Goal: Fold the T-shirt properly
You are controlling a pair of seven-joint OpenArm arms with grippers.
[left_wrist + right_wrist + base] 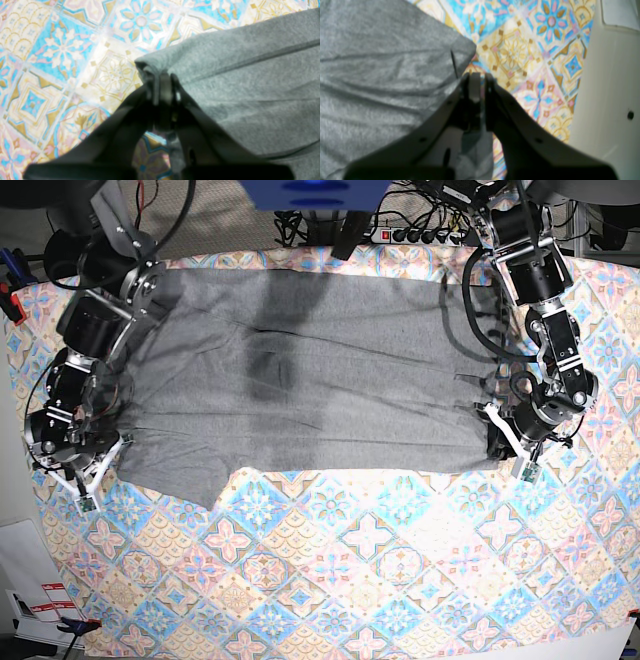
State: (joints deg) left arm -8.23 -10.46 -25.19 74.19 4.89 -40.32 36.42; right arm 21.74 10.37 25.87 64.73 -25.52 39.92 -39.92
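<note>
Left wrist view: the left gripper (163, 86) has its jaws drawn together on a folded corner of the T-shirt (250, 87). The cloth shows as a thin bunch between the black fingers, and the rest of the grey fabric runs off to the right over the tablecloth (62, 62). The bite looks shallow, close to the corner's edge. Judged risk: a sideways pull could drag the corner out of the pinch.

Right wrist view: the right gripper (478, 85) is also closed. Grey fabric lies against and below the fingers, but the T-shirt's corner (462, 50) sits just ahead of the tips and to their left. Whether any cloth is caught between the jaws cannot be told from this view. Judged risk: this arm may lift with nothing in its grip, or with a single layer only. A white panel (607, 87) stands close on the right, and a wide swing could strike it.

Base view: the T-shirt (320, 395) lies spread across the far half of the table, one gripper at each end on its near edge, right gripper (85, 455) at the left of the scene and left gripper (505, 442) at the right. Judged risk: if only one end rises, the fold comes out skewed and the near hem bunches. Uneven pulling could also shift the tablecloth (350, 580) beneath.
</note>
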